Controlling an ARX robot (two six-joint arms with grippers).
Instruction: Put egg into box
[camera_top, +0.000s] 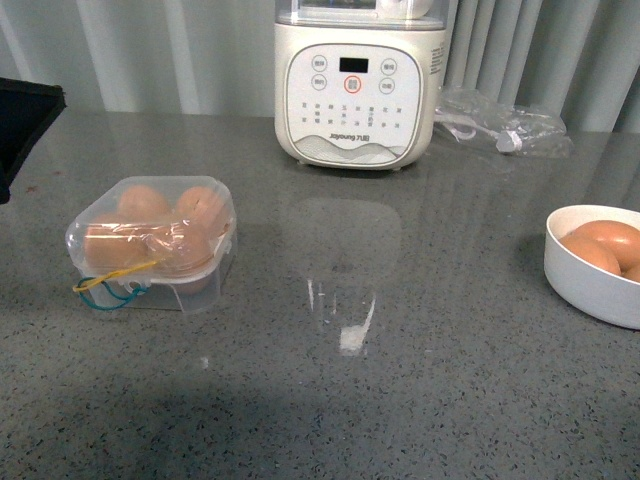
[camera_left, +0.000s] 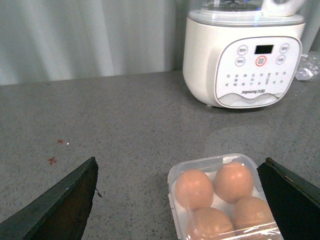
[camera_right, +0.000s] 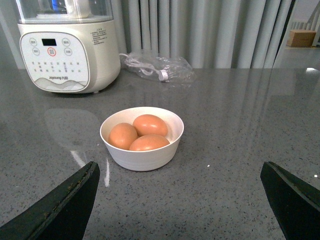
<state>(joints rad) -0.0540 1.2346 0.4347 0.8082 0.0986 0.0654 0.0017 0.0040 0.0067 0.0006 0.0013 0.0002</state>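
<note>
One grey speckled table (camera_top: 420, 400) carries everything. One white appliance (camera_top: 358, 85) with a button panel stands at the far edge; one clear plastic bag (camera_top: 505, 125) lies beside it. One white bowl (camera_right: 142, 155) holds three brown eggs (camera_right: 149, 125). One clear box (camera_left: 220, 200), lid open, with elastic loops (camera_top: 105, 290) at its front, holds four eggs (camera_left: 233, 181), one per cell. Left gripper (camera_left: 180, 200) hovers left of the box, spread wide and empty; right gripper (camera_right: 180, 200) likewise short of the bowl.
</note>
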